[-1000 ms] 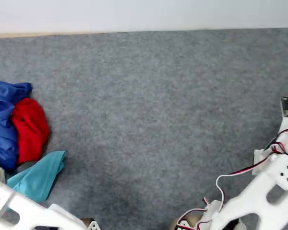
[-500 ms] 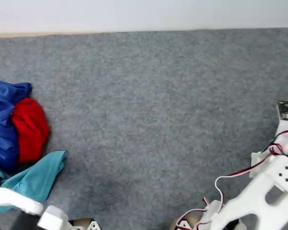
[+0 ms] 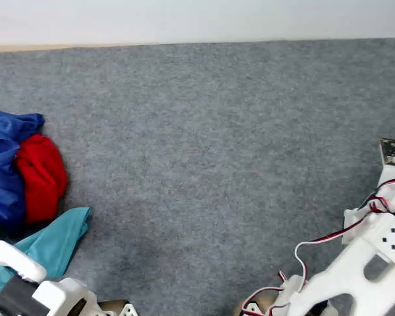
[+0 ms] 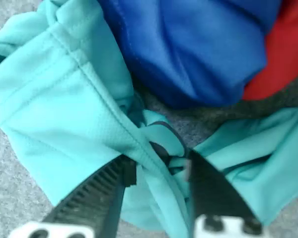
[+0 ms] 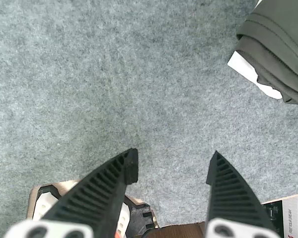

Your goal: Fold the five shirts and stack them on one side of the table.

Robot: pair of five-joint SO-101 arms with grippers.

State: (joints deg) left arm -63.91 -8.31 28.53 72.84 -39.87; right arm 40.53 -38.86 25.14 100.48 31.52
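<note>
Left fingers: Your left gripper (image 4: 161, 166) has its two black fingers (image 4: 109, 191) a little way apart. A bunched fold of the teal shirt (image 4: 64, 109) sits right in the gap. One fingertip touches the cloth. You cannot tell if the fold is pinched tight.
Teal shirt: It spreads out on both sides of your left fingers and lies on the grey mat (image 3: 217, 131). From above, you see it at the near left corner of the table, lying crumpled.
Blue shirt: The blue shirt (image 4: 188, 44) lies just past your left fingertips. It is crumpled and touches the teal shirt.
Red shirt: The red shirt (image 4: 280, 54) lies right against the blue shirt, on the side nearer the middle of the table. It is near your left fingers but not between them.
Left arm: Your left arm (image 3: 26, 289) is at the near left edge, over the near end of the teal shirt.
Right fingers: Your right gripper (image 5: 171, 166) is partly open. Its fingers (image 5: 104, 191) hold nothing, and bare grey mat shows in the gap.
Dark cloth: A dark folded cloth (image 5: 280, 44) lies off to one side, well apart from your right fingers. Something white (image 5: 251, 74) lies under it.
Right arm: Your right arm (image 3: 362, 263) is at the near right corner of the table, with red and white wires (image 3: 316, 240) on it.
</note>
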